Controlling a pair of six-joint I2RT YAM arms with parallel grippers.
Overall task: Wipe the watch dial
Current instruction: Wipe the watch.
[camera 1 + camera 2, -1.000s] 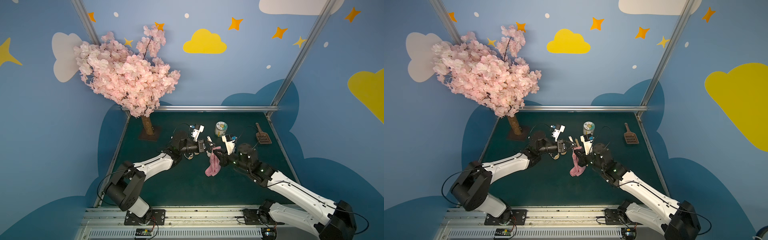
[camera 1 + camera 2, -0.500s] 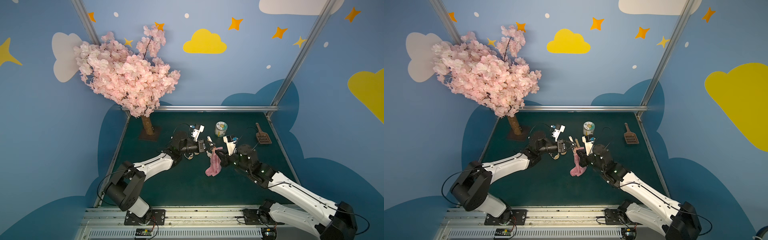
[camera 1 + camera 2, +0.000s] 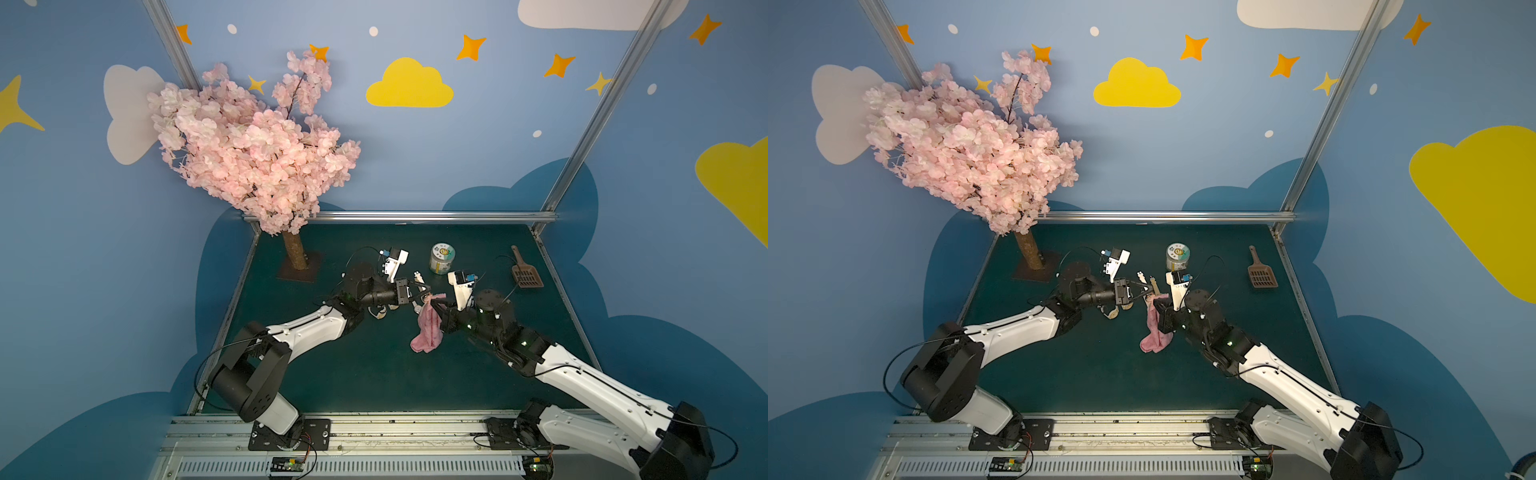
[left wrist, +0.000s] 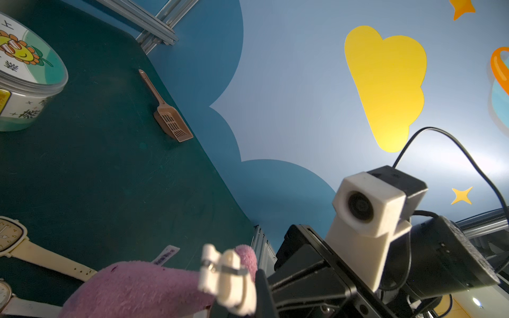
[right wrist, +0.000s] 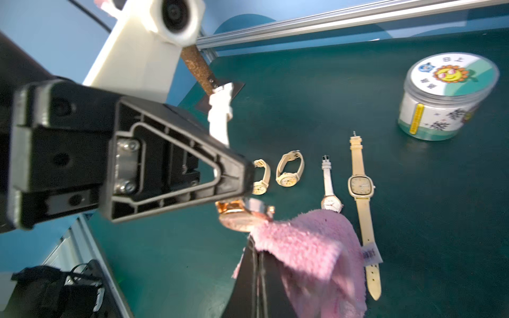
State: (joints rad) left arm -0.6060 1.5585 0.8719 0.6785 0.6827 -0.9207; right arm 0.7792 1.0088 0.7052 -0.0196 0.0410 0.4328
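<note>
**Q:** What is your left gripper [image 3: 420,295] doing?

**Me:** It is clamped on the rose-gold watch [image 5: 242,217]. In the right wrist view my black finger [image 5: 237,179] presses onto its case. I hold it off the table [image 3: 353,374], in front of the jar [image 3: 441,258], on the side towards my bases.

**Q:** And the right gripper [image 3: 435,308]?

**Me:** Its jaws are pinched together on the pink cloth [image 3: 428,328]. I grip the cloth near its top, and the rest hangs down, with the lower end bunched on the table. That also sits in front of the jar, slightly to its left.

**Q:** Is the cloth on the dial?

**Me:** The upper edge of the cloth lies against the rim of the watch, just beside my left gripper. That part of the frame is blurred, so I cannot tell whether the cloth covers the dial face.

**Q:** What else is near the jar?

**Me:** Four more watches lie in front of it and to its left. A square-dial watch [image 5: 360,187] is stretched out flat, closest to the jar, and a white-strap watch [image 5: 330,203] is next to it. Two buckled watches [image 5: 289,173] are further left. A brown scoop [image 3: 525,274] lies well to the right of the jar, and the blossom tree [image 3: 249,153] stands far to its left, at the back corner.
</note>
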